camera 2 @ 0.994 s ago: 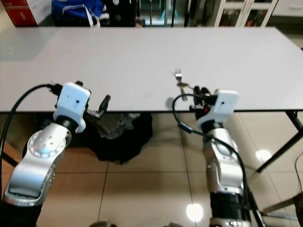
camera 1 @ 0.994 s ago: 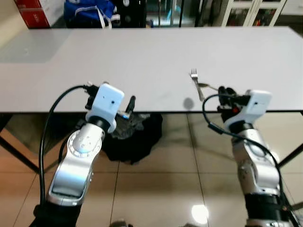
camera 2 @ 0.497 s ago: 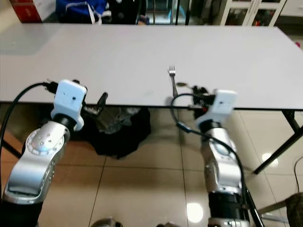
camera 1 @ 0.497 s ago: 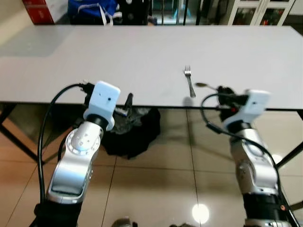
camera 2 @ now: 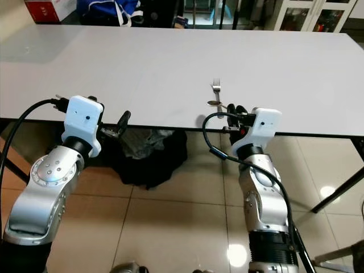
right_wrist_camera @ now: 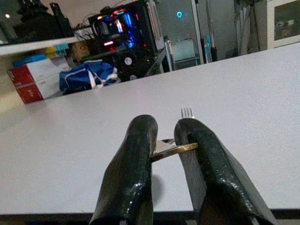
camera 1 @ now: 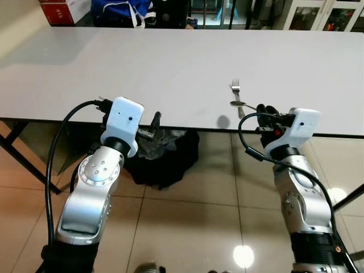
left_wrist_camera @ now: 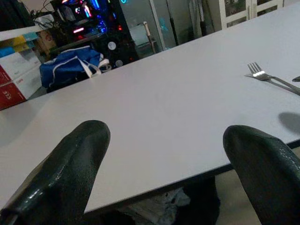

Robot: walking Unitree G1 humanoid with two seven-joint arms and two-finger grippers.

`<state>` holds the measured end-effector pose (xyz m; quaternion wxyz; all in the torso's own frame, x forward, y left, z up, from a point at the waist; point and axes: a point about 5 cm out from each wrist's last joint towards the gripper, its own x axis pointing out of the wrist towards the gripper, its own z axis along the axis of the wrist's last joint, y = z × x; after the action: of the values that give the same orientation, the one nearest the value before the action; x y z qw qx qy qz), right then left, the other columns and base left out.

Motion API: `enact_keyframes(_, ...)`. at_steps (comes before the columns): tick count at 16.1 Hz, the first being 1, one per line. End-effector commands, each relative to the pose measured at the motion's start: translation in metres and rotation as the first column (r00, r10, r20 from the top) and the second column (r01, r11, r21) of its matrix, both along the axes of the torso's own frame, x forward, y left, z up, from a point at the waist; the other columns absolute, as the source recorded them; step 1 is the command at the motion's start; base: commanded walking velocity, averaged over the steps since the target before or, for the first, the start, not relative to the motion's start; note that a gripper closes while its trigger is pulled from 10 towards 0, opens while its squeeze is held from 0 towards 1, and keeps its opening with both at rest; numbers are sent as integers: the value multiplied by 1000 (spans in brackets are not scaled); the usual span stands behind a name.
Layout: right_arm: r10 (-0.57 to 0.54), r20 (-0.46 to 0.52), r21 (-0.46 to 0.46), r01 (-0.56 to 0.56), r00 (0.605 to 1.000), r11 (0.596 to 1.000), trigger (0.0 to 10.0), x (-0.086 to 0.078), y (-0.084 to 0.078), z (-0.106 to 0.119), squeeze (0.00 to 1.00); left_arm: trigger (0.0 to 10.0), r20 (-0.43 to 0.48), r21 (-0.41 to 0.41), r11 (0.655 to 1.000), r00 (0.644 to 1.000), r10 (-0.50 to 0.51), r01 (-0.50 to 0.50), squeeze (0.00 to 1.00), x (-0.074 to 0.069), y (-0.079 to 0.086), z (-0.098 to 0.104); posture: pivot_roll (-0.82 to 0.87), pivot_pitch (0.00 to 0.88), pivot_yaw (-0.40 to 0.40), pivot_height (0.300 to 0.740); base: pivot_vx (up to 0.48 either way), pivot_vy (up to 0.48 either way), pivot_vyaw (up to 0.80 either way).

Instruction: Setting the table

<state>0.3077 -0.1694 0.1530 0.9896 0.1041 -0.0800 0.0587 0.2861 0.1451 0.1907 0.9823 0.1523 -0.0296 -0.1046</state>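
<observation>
A metal fork (camera 1: pixel 235 90) lies on the white table (camera 1: pixel 142 62), near its front edge and right of the middle. My right gripper (camera 1: pixel 266 110) hovers at that edge, just right of the fork, shut on a spoon (right_wrist_camera: pixel 171 149). The spoon's bowl (camera 1: pixel 237 103) reaches over the fork's handle. The right wrist view has the fork (right_wrist_camera: pixel 187 111) just beyond the fingers (right_wrist_camera: pixel 136 154). My left gripper (camera 1: pixel 154 121) is open at the table's front edge on the left, with nothing between its wide-apart fingers (left_wrist_camera: pixel 77 154).
A black bag (camera 1: pixel 165 159) lies on the tiled floor under the table. Beyond the far edge are red boxes (camera 1: pixel 62 8), a blue bag (camera 1: pixel 119 8) and glass cabinets (camera 1: pixel 327 11). Black table legs (camera 1: pixel 17 156) stand at the left.
The whole view has shifted with the camera. The spoon's bowl now lies closer to the fork than before. The left gripper keeps its place at the table edge.
</observation>
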Motion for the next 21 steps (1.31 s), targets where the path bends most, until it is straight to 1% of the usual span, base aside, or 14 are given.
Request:
enact_keyframes(1, -5, 27, 3, 5, 1000, 1000, 10000, 2, -2, 7, 0, 10000, 16, 1, 1000, 1000, 0, 0, 0, 1, 1, 4, 51, 44, 40, 740, 412, 0, -788)
enact_keyframes(2, -5, 28, 2, 5, 1000, 1000, 10000, 2, -2, 7, 0, 10000, 17, 0, 1000, 1000, 0, 0, 0, 1, 1, 4, 51, 44, 40, 740, 412, 0, -788)
enact_keyframes(8, 8, 35, -18, -7, 999, 1000, 10000, 3, 0, 8, 0, 10000, 10, -1, 1000, 1000, 2, -2, 0, 1, 3, 3, 53, 44, 42, 740, 409, 0, 0)
enact_keyframes(14, 3, 49, -33, -1, 999, 999, 10000, 3, -3, 8, 0, 10000, 6, -6, 1000, 1000, -7, 7, 0, 0, 2, 2, 50, 39, 39, 740, 398, 0, 0)
enact_keyframes(15, 1, 42, -31, 1, 999, 1000, 10000, 3, -4, 7, 0, 10000, 10, -14, 1000, 1000, -28, 28, 0, 0, 0, 2, 49, 37, 37, 740, 319, 0, 0)
enact_keyframes(16, -5, 35, -14, 6, 999, 1000, 10000, 4, -6, 5, 0, 10000, -1, -4, 995, 995, -102, 102, 0, -4, -7, 2, 50, 36, 36, 740, 0, 0, 0)
enact_keyframes(17, -9, 33, -2, 9, 999, 1000, 10000, 5, -8, 5, 0, 10000, -23, 25, 983, 983, -184, 184, 0, -9, -14, 0, 54, 33, 33, 740, 0, 0, 0)
enact_keyframes(18, -6, 33, -8, 6, 999, 1000, 10000, 6, -9, 4, 0, 10000, -52, 42, 964, 964, -261, 263, 0, -18, -16, -7, 51, 32, 33, 740, 0, 0, 0)
enact_keyframes(19, -2, 34, -6, 2, 999, 1000, 10000, 7, -9, 3, 0, 10000, -82, 42, 947, 946, -314, 318, 0, -26, -15, -13, 53, 32, 31, 740, 0, 0, 0)
enact_keyframes(20, 10, 20, -7, -10, 1000, 1000, 10000, 10, -7, -2, 0, 10000, -133, 58, 942, 937, -322, 332, 0, -32, -6, -21, 60, 32, 25, 740, 0, 0, 0)
enact_keyframes(21, 14, 16, -10, -14, 1000, 1000, 10000, 11, -6, -3, 0, 10000, -143, 66, 942, 938, -316, 328, 0, -33, -2, -22, 63, 32, 23, 740, 0, 0, 0)
